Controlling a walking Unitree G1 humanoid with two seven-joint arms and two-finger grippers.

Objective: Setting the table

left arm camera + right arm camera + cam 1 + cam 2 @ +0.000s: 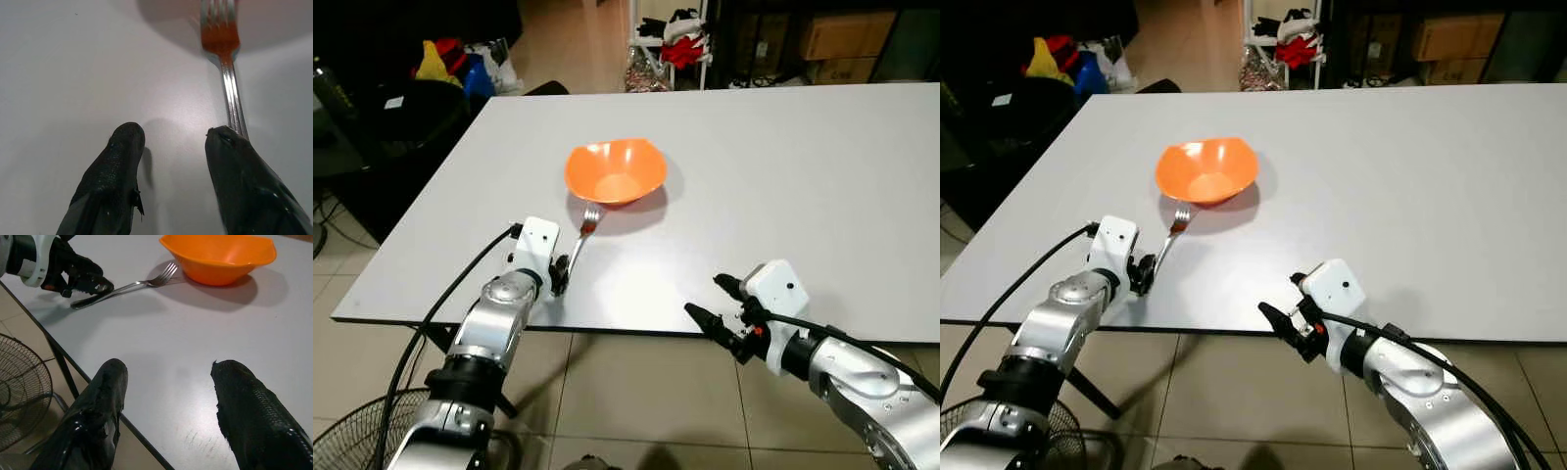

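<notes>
The fork's (584,235) handle end is hidden beneath the left gripper (171,142); its tines reach the shadowed base of the orange bowl (616,170), which is out of the left wrist view save for its shadow. The fork is polished metal, lying flat on the white table (783,176), its shaft just beside one finger (244,176). Left fingers apart, gripping nothing. The right gripper (168,369) hovers at the table edge, fingers apart, the fork well ahead. No legible writing.

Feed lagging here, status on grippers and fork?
Left gripper open at fork handle. Fork flat, tines by orange bowl. Right gripper open, idle at table edge.
</notes>
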